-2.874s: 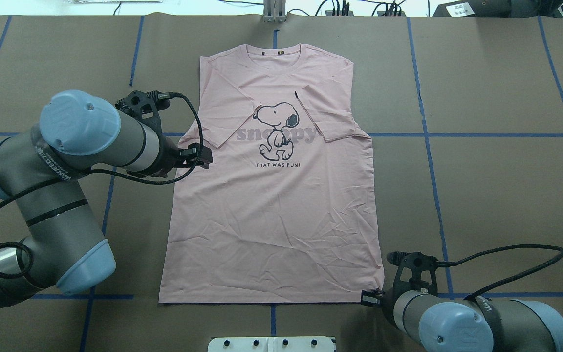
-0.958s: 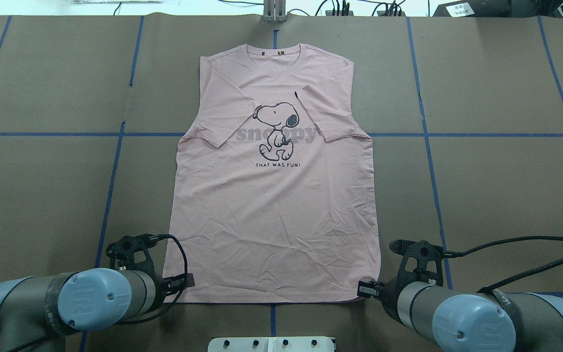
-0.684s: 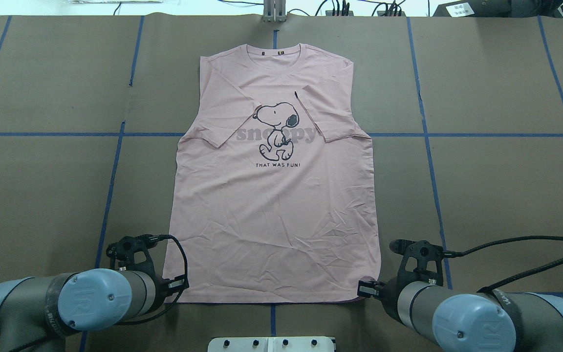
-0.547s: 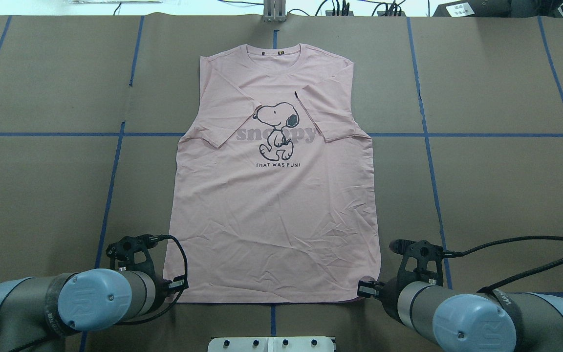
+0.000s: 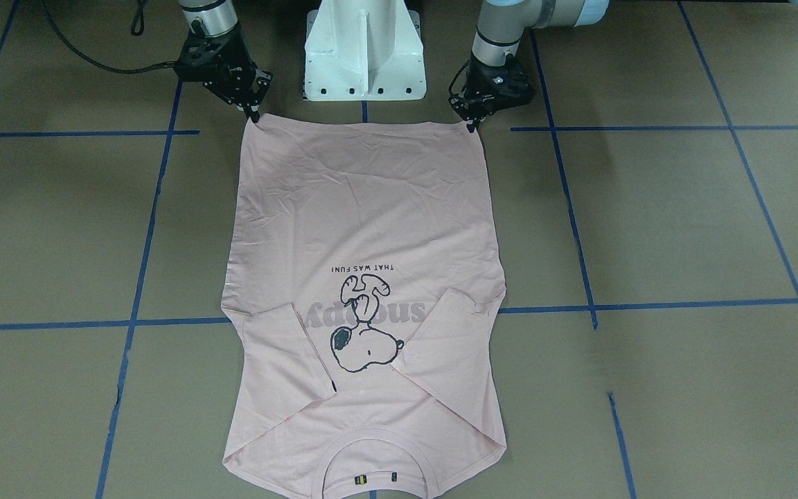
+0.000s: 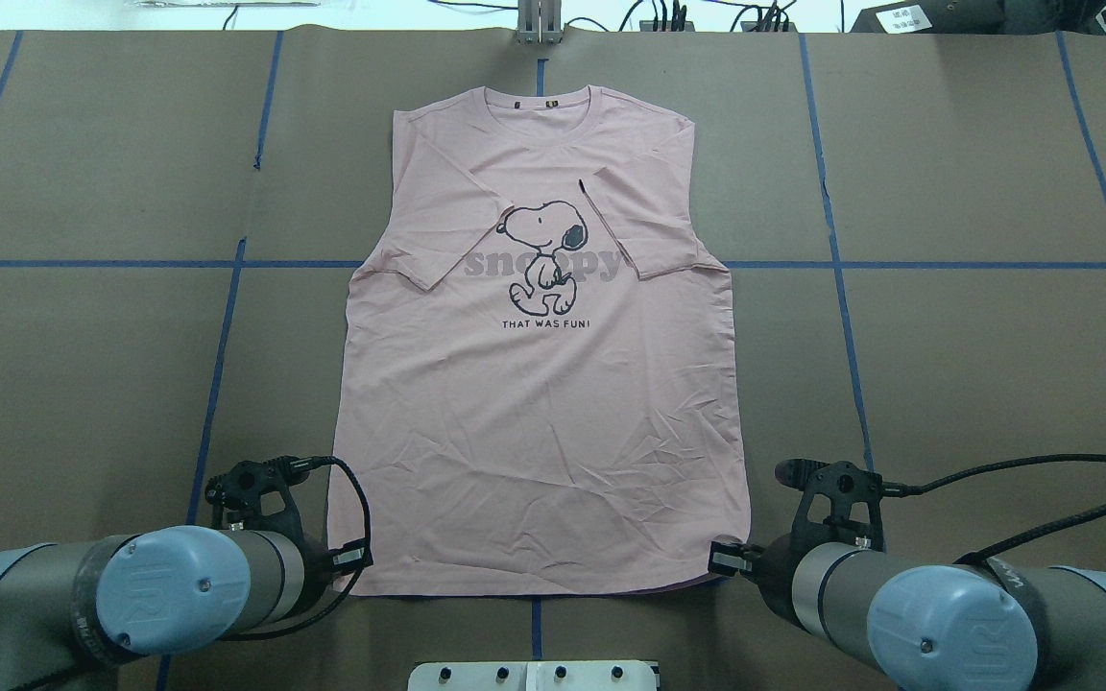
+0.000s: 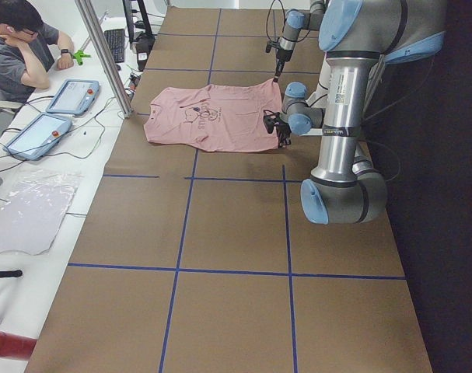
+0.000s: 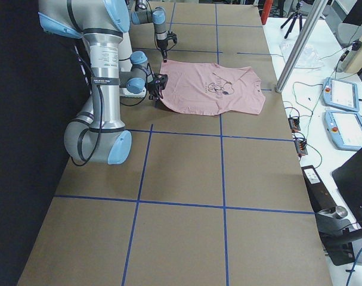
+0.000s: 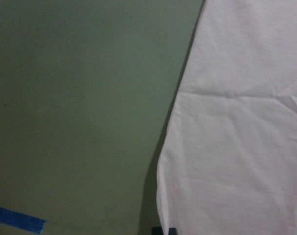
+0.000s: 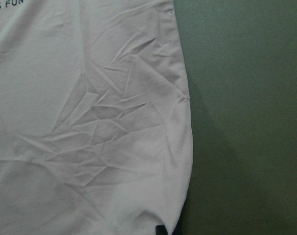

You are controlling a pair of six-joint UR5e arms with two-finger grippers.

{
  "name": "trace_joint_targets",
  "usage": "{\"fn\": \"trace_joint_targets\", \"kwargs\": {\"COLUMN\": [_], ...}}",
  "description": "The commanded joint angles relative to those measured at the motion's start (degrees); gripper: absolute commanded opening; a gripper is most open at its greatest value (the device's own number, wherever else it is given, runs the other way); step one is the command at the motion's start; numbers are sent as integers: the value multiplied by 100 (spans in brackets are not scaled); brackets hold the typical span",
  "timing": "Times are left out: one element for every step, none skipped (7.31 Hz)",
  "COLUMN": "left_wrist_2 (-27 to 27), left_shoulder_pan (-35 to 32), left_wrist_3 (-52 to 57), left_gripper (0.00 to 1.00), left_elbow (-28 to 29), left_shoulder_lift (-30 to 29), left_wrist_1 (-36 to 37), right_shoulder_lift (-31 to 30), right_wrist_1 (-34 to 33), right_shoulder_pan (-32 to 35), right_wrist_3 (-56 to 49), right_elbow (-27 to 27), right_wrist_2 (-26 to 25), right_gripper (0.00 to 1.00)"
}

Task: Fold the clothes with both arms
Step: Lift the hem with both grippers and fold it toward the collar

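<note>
The clothes are one pale pink Snoopy T-shirt (image 6: 543, 403) lying flat, print up, both sleeves folded inward, collar at the far side. My left gripper (image 6: 353, 557) is shut on the hem's left corner, and my right gripper (image 6: 728, 559) is shut on the hem's right corner. In the front-facing view the T-shirt (image 5: 364, 229) lies on the table, its hem corners in pinched fingertips: left gripper (image 5: 472, 125), right gripper (image 5: 255, 116). Each wrist view shows the side edge of the pink cloth (image 9: 236, 122) (image 10: 89, 122) running down to dark fingertips at the bottom edge.
The white pedestal base (image 5: 364, 48) stands just behind the hem between both arms. Blue tape lines (image 6: 217, 384) cross the brown table cover. A metal post (image 7: 103, 58), tablets (image 7: 72, 95) and a seated person (image 7: 18, 47) are beyond the far edge.
My left arm swung from the shirt's left sleeve down to the hem's left corner. Both grippers now hold the corners, and the right corner has lifted slightly.
</note>
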Motion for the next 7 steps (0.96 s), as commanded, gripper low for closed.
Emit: {"fn": "trace_joint_targets", "kwargs": {"left_wrist_2": [-165,-183,-288,-402,-412,-421,-429], "left_shoulder_pan": [12,64,239,397,555,801,925], "left_wrist_3": [46,38,186,483,503,469,451], "left_gripper": [0,0,0,0,0,0,0], "left_elbow": [-779,-1078,-1472,-1833,-2185,-2388,-2399], "left_shoulder_lift": [-31,-31,-31,-31,-31,-40,-75], "left_wrist_1": [658,974,1412,1773,2107,2302,2304], "right_shoulder_lift": [-165,-436,-699,-1076,-1315,-1326,-1326], "right_wrist_1": [-16,-16,-16,-25,-25,-25,-25], "right_shoulder_pan": [32,-89,-387,-755,-1063,-1353,-1591], "right_wrist_3": [-1,-1,16,60,95,287,385], "right_elbow": [390,680,970,1486,1778,1877,1982], "right_wrist_2": [345,373,374,382,374,356,339], "right_gripper": [0,0,0,0,0,0,0]}}
